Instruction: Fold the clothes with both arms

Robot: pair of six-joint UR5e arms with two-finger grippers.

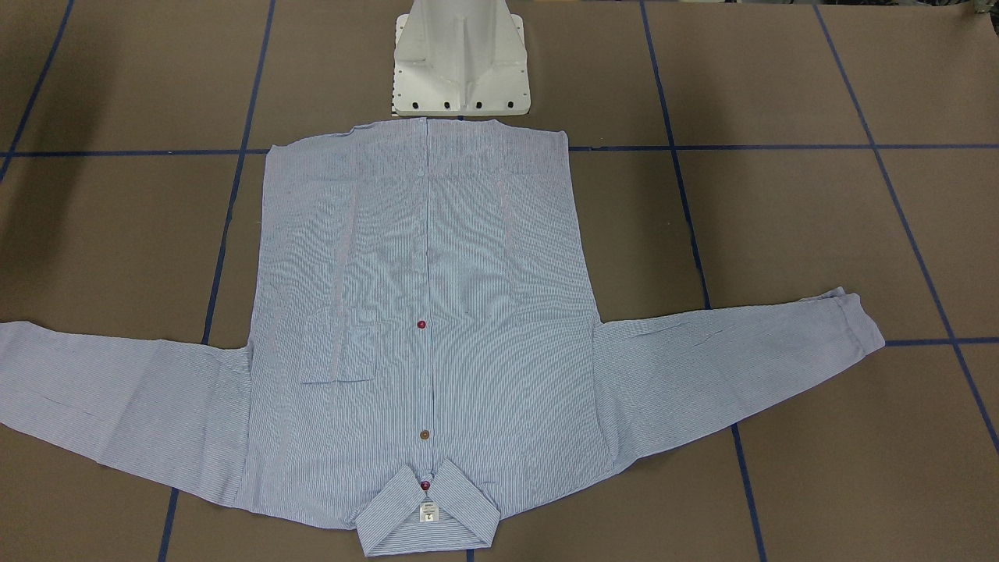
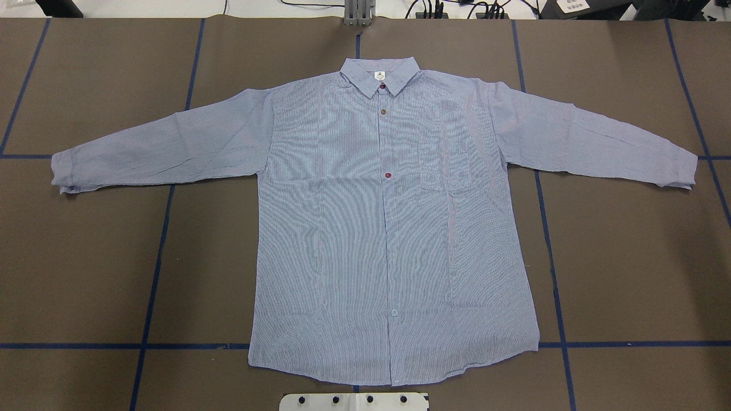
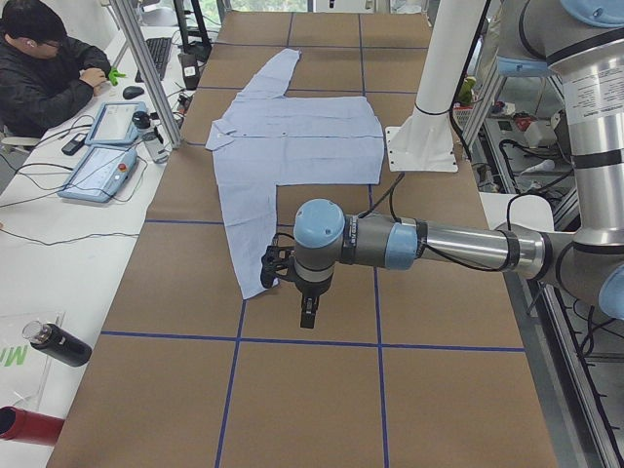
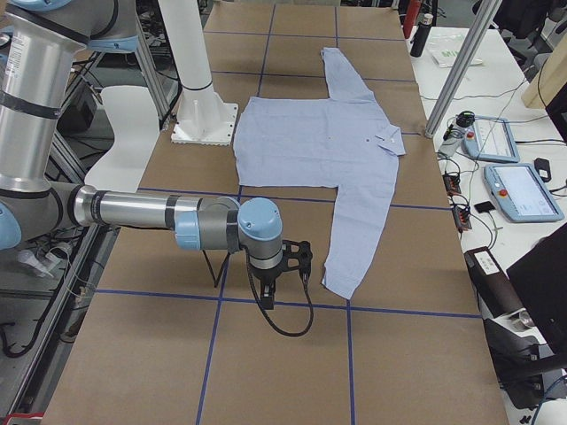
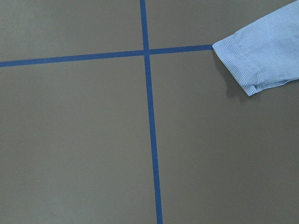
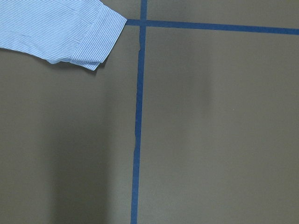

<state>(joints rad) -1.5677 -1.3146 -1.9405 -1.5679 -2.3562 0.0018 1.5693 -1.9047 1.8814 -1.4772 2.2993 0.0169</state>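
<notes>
The clothes, one light blue striped shirt (image 2: 388, 228), lie flat and face up on the brown table, buttoned, with the collar (image 2: 380, 77) away from the robot and both sleeves spread out. My left gripper (image 3: 306, 314) hangs over the table just beyond the left sleeve's cuff (image 3: 252, 283), which shows in the left wrist view as a cuff (image 5: 252, 60) at the upper right. My right gripper (image 4: 266, 297) hangs beside the other cuff (image 4: 341, 279), seen at the upper left of the right wrist view as a cuff (image 6: 93, 42). I cannot tell whether either gripper is open or shut.
The white pedestal (image 1: 460, 70) stands at the shirt's hem. Blue tape lines (image 2: 154, 274) grid the table. A person (image 3: 44, 68) sits at a side desk with control tablets (image 3: 97, 166).
</notes>
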